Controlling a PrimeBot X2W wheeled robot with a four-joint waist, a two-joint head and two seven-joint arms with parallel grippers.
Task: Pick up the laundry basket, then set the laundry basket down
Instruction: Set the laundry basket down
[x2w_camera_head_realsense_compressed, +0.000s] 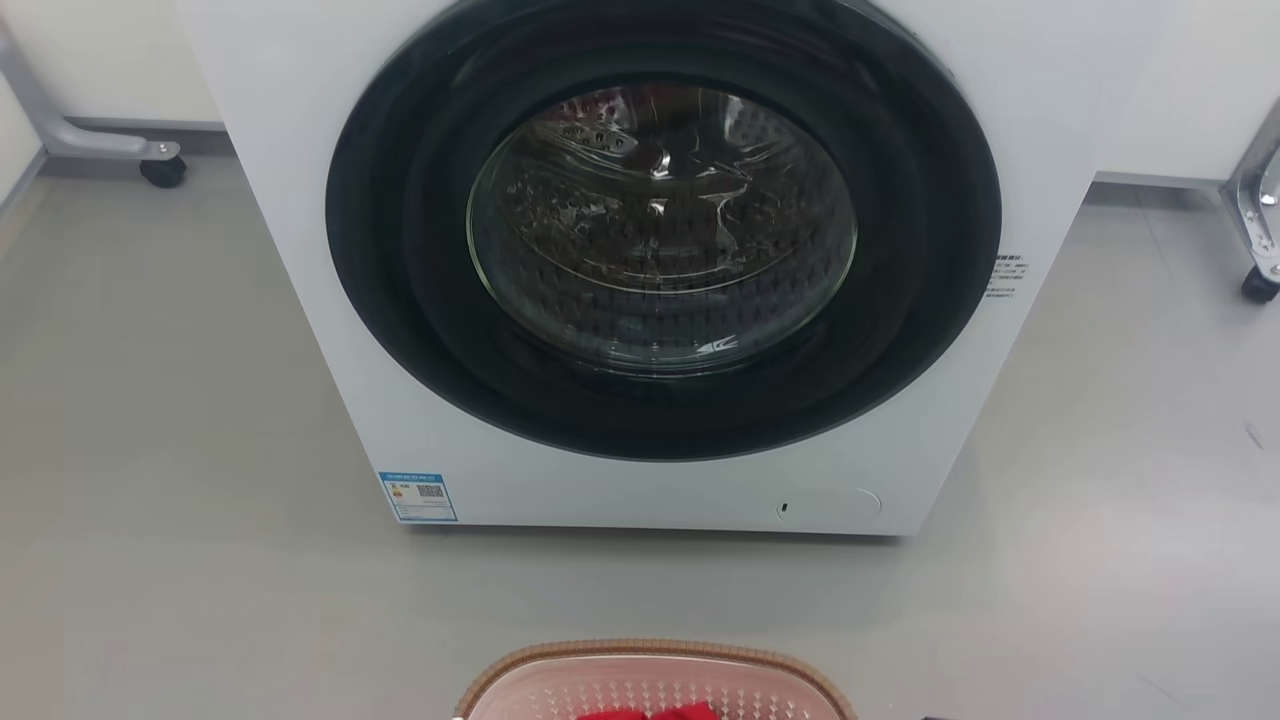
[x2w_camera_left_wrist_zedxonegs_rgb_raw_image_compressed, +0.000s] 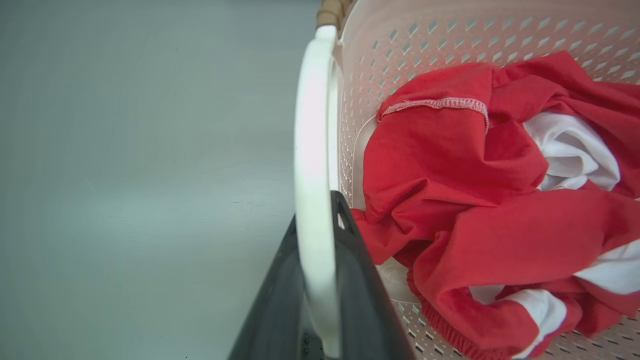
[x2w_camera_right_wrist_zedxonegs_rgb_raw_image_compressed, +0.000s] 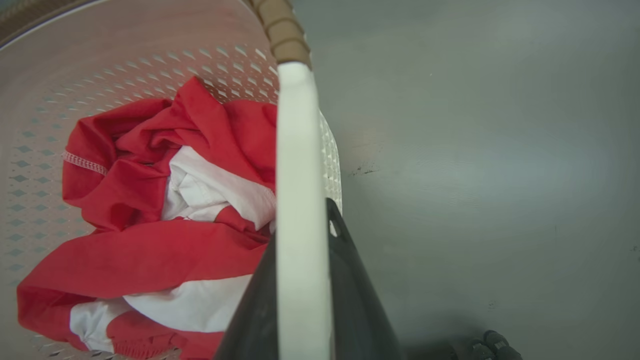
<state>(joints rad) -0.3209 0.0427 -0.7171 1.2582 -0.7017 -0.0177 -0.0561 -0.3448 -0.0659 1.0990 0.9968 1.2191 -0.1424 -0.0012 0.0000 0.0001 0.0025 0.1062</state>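
The laundry basket (x2w_camera_head_realsense_compressed: 650, 652), holding red-and-white clothes (x2w_camera_left_wrist_zedxonegs_rgb_raw_image_compressed: 450, 175), is nearest, with the washing machine (x2w_camera_head_realsense_compressed: 640, 250) farther off. The left tool (x2w_camera_left_wrist_zedxonegs_rgb_raw_image_compressed: 316, 215) clamps its left white handle (x2w_camera_left_wrist_zedxonegs_rgb_raw_image_compressed: 312, 125), the right tool (x2w_camera_right_wrist_zedxonegs_rgb_raw_image_compressed: 300, 225) its right white handle (x2w_camera_right_wrist_zedxonegs_rgb_raw_image_compressed: 297, 150).

Laundry area: front-load washer (x2w_camera_head_realsense_compressed: 640, 490) on bare grey floor (x2w_camera_head_realsense_compressed: 150, 450).

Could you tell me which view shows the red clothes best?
The left wrist view: the clothes lie open to it. In the right wrist view the handle covers part; the head view catches just a red edge.
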